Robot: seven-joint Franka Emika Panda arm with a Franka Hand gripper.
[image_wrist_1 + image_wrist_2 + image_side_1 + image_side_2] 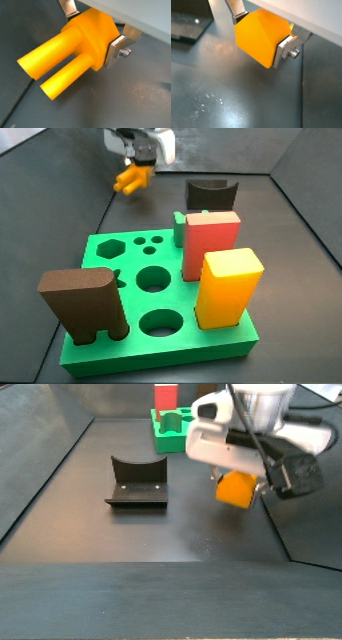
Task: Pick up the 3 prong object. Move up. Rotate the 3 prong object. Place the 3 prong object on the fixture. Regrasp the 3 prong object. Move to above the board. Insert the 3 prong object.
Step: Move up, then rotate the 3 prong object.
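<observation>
One gripper [93, 34] clamped on the 3 prong object [70, 55], airborne, well apart from the fixture [136, 482]. Risk: piece twists betw. pads during rotation, then seats crooked in fixture notch.

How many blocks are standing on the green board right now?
4: a brown block at the near left corner, a yellow block near right, a red block behind it, a green block just behind the red one. The pincer holds the 3 prong piece beyond the board.
</observation>
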